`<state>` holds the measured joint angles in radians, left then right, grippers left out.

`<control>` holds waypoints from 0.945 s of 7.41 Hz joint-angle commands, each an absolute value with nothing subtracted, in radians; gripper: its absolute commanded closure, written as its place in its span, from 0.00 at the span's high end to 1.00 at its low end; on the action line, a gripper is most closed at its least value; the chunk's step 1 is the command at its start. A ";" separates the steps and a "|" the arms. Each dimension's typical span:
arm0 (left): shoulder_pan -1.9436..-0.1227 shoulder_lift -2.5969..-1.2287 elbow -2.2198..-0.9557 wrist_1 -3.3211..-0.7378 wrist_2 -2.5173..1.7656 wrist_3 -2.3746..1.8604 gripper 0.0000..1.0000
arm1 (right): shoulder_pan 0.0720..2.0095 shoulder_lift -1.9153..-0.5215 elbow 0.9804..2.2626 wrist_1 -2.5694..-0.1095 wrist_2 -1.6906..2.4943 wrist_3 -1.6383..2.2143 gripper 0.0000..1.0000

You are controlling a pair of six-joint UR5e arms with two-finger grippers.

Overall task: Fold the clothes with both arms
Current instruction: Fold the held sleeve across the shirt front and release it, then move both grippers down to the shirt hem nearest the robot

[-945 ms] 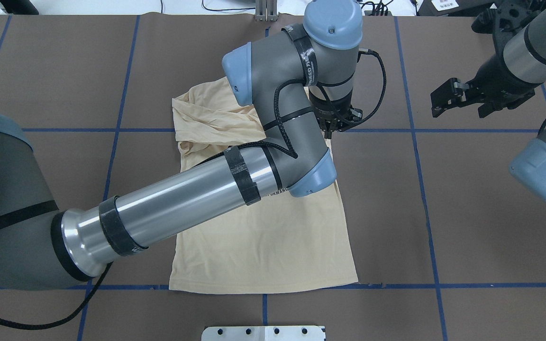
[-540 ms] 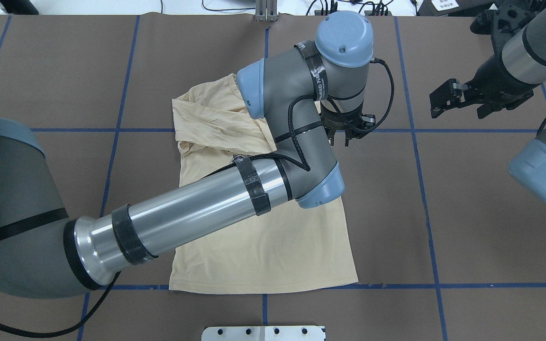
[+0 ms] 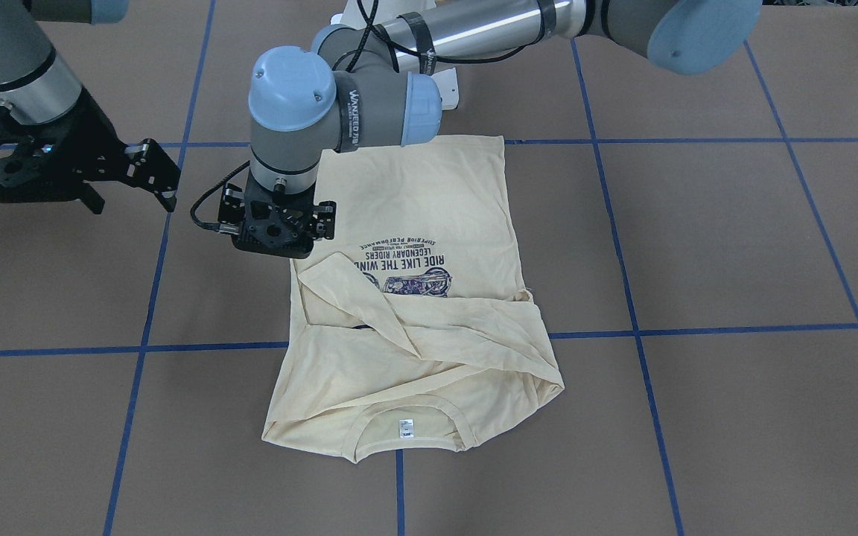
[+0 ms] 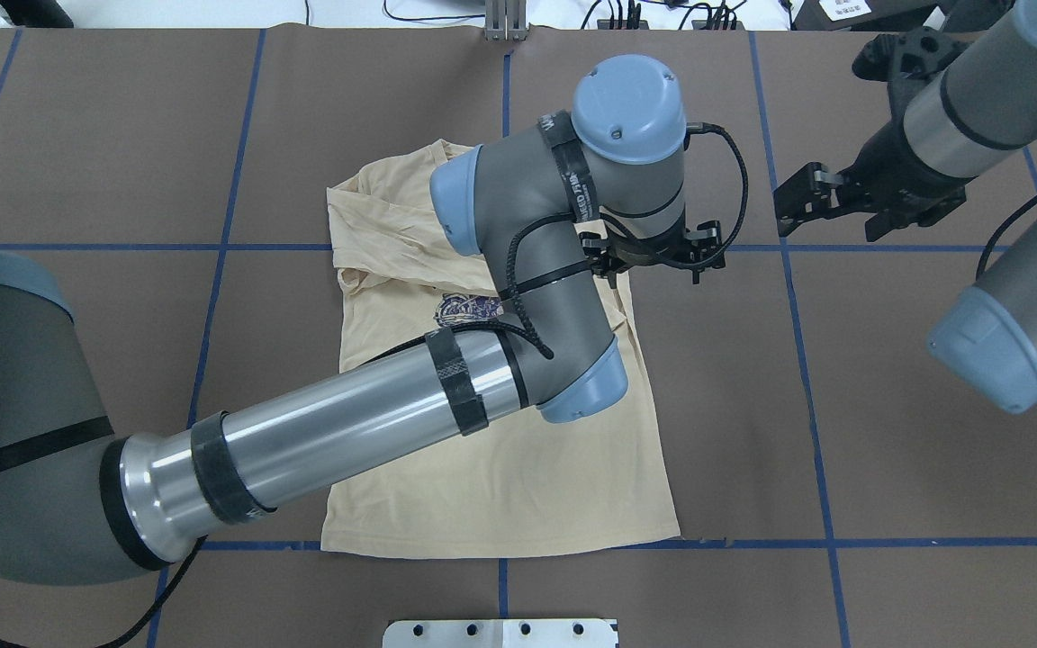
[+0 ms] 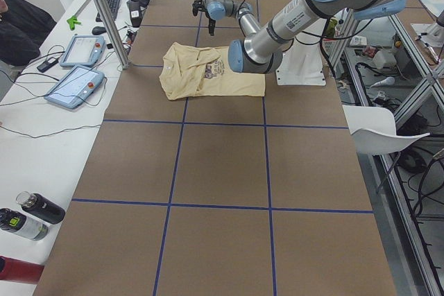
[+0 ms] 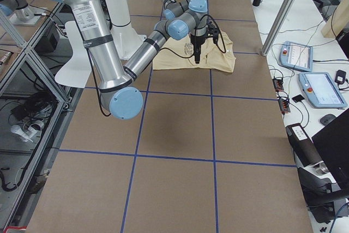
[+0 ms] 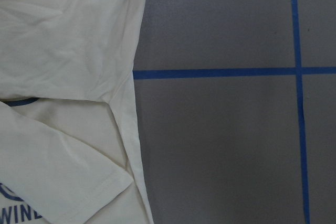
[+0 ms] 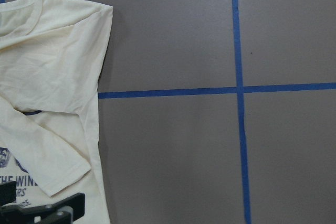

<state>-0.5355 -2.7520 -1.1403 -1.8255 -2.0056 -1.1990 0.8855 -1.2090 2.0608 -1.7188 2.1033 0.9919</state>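
The clothes are one pale cream T-shirt (image 4: 500, 477) lying flat on the brown table, with its hem towards the robot. Its collar and white label (image 3: 404, 426) are at the far end. Both sleeves are folded in across the chest and partly cover the navy print (image 3: 407, 260). My left gripper (image 3: 278, 232) points straight down well above the shirt's right edge, beside the cuff of the folded sleeve (image 3: 317, 275). It looks open and holds nothing. My right gripper (image 4: 798, 202) hovers open over bare table to the right of the shirt. Neither wrist view shows its own fingers.
Blue tape lines (image 4: 807, 360) cross the brown table cover. The white base plate (image 4: 500, 633) sits at the near edge. Two teach pendants (image 5: 75, 84), bottles (image 5: 35, 213) and a metal pole (image 5: 104, 12) stand along the far side.
My left wrist has turned and shifted a little right along the shirt's right edge, uncovering part of the print. My right gripper has moved left towards the shirt.
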 commanded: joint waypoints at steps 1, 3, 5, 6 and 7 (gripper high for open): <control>-0.531 -2.575 -1.445 -1.601 -1.997 -1.083 1.00 | 0.716 -1.198 2.065 -1.599 1.976 1.231 1.00; -0.470 -2.225 -1.845 -1.624 -1.958 -1.068 1.00 | 0.591 -1.196 2.086 -1.600 1.886 1.406 1.00; -0.388 -2.050 -1.998 -1.634 -1.840 -1.083 1.00 | 0.452 -1.242 2.155 -1.603 1.781 1.509 1.00; -0.377 -1.973 -2.017 -1.722 -1.835 -1.092 1.00 | 0.396 -1.274 2.186 -1.603 1.728 1.547 1.00; -0.358 -1.868 -2.020 -1.893 -1.832 -1.198 1.00 | 0.353 -1.323 2.218 -1.601 1.686 1.563 1.00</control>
